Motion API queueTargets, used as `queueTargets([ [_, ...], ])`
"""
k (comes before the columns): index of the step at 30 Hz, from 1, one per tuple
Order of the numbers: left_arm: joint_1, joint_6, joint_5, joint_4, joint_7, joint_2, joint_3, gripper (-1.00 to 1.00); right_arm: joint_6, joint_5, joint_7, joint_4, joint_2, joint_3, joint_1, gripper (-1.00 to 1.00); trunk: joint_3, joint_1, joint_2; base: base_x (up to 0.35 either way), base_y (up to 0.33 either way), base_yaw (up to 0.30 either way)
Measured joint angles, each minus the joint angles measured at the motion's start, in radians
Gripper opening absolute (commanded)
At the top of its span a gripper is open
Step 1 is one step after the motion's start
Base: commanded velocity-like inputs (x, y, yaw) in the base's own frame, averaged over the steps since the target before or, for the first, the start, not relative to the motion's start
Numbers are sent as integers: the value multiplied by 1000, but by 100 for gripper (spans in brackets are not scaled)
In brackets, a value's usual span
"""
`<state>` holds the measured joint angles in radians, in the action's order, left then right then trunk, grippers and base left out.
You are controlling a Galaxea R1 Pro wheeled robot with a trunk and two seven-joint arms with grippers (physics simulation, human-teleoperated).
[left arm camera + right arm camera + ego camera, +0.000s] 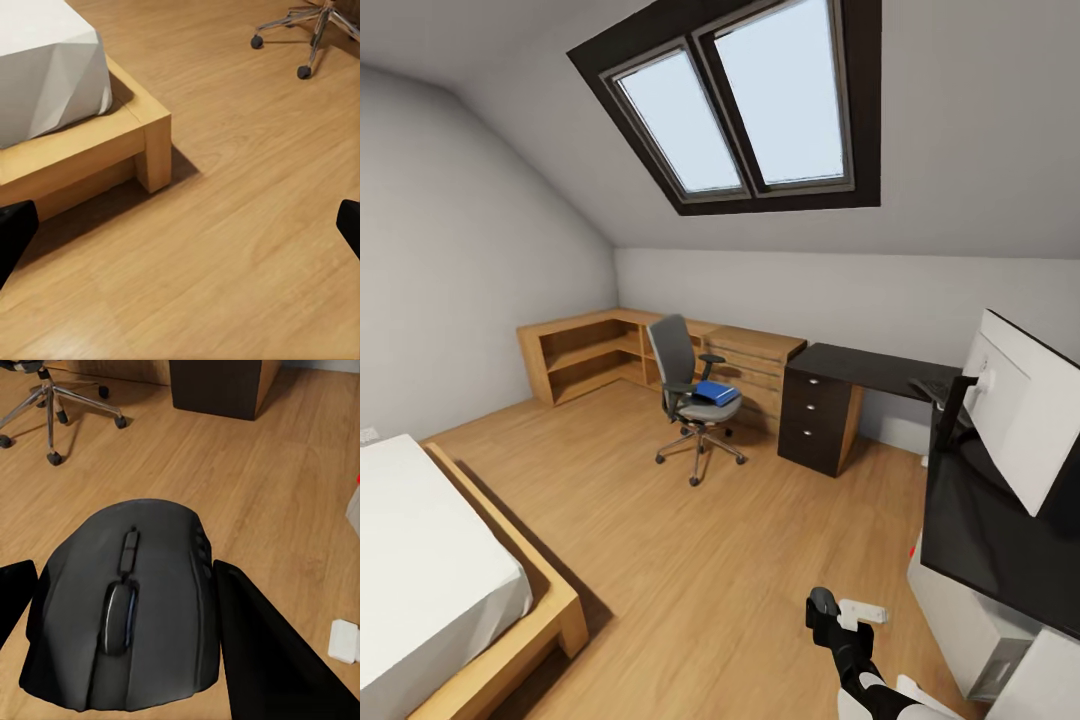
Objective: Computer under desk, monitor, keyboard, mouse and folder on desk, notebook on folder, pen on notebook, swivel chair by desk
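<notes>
The mouse (127, 607) sits pinched between the two fingers of the right claw (127, 622), one finger pressed to each flank, scroll wheel facing the wrist camera; in the head view it is the dark lump (823, 603) at the end of the right arm, carried low over the wooden floor (690, 560). The step in hand looks like bringing it to the worktop (880, 368), the black L-shaped top whose near wing carries the monitor (1025, 410). To do it well, raise the arm clear of the worktop's edge before reaching in, keep the grip level so the smooth shell cannot slide out, and set it down on bare black surface, leaving room for a keyboard between it and the monitor's base. A dark flat shape near the monitor's foot may be that keyboard, but I cannot tell. The left claw (180, 232) is spread, both tips at the frame's sides, holding nothing above the floor near the bed (142, 127). Farther off, the swivel chair (690, 395) stands apart from the worktop with the blue folder (716, 392) on its seat.
</notes>
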<state>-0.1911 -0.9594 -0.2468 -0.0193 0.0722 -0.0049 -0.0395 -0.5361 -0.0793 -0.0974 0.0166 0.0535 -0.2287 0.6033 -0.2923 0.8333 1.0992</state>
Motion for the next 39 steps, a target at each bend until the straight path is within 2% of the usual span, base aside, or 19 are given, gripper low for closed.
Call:
queueTargets([
  [4, 0, 0, 0, 0, 0, 0, 0, 100, 0, 0, 0, 0, 0, 0, 0, -100, 0, 0, 0, 0, -6, 0],
  [14, 0, 0, 0, 0, -1, 1, 0, 100, 0, 0, 0, 0, 0, 0, 0, -100, 31, -38, -70, 0, -128, 0],
  [25, 0, -2, -2, 0, -2, 3, 0, 100, 0, 0, 0, 0, 0, 0, 0, -100, 66, -80, -147, 0, -19, 0],
  [39, 0, -3, -2, 0, -4, 5, 1, 100, 0, -1, 1, 0, 0, 0, 0, -100, 110, -135, -245, 151, 111, 0],
])
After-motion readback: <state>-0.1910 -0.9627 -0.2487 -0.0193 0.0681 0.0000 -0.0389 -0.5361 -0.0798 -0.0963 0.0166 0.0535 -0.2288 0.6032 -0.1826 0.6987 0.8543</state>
